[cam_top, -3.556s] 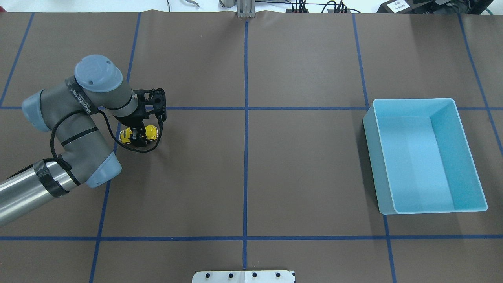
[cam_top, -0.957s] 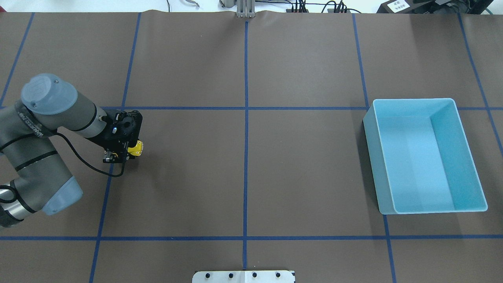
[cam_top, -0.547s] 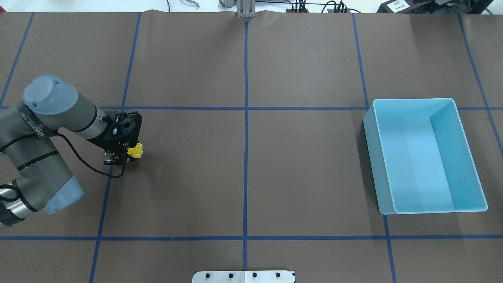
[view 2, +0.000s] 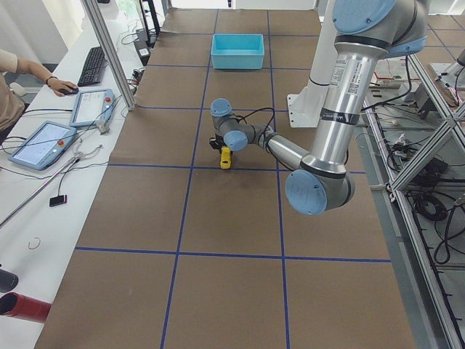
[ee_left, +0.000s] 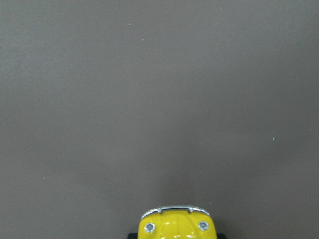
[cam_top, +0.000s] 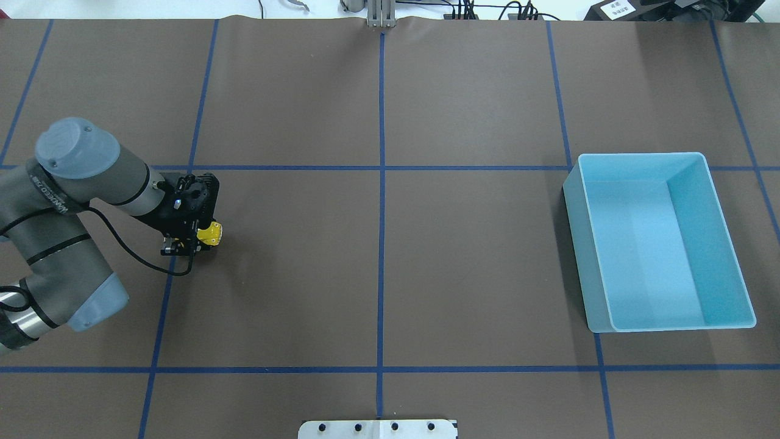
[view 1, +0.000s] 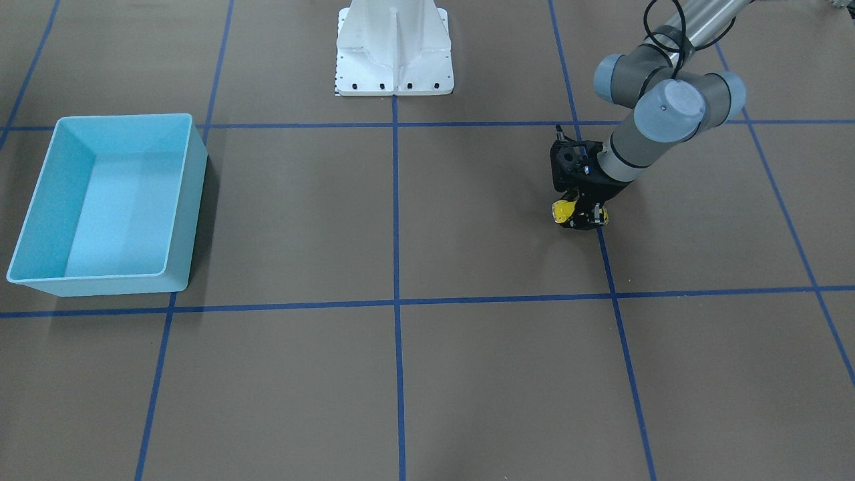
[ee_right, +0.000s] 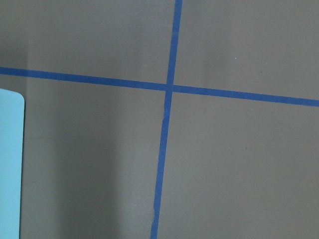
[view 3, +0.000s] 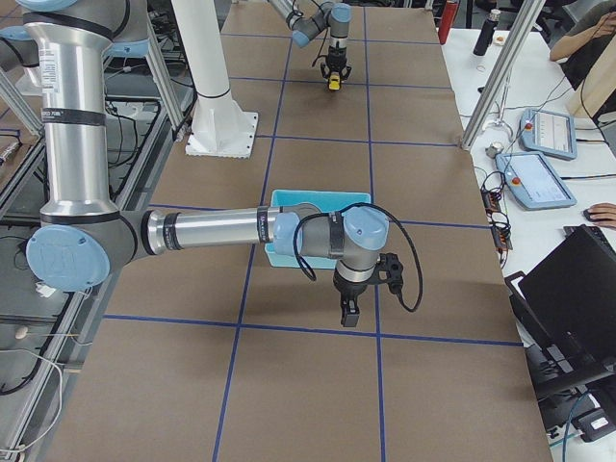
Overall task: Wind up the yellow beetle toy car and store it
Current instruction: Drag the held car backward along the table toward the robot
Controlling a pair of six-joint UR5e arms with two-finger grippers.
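**Wind-up in hand, car in the left gripper**

I judge I'm in the wind-up step, with storing not yet begun. The table [cam_top: 475,256] is brown with a blue tape grid. The bin [cam_top: 640,155] sits at its right end, nothing in it, well away from the work. The left arm [cam_top: 73,183] reaches in low on the far left. Its left gripper [view 1: 582,219] points down at the table and is clamped on the car [cam_top: 211,233], whose yellow nose pokes out toward the table's centre. In the left wrist view the bumper and headlights face open table. I can't tell whether the wheels are pressed to the surface.

The right gripper [view 3: 346,313] hangs just beside the bin. It shows only in the side view, so I can't tell whether its fingers are apart or together.

The next move, as I read it, calls for wheels kept down and a straight backward drag. Then the car has to cross the whole table to the bin.
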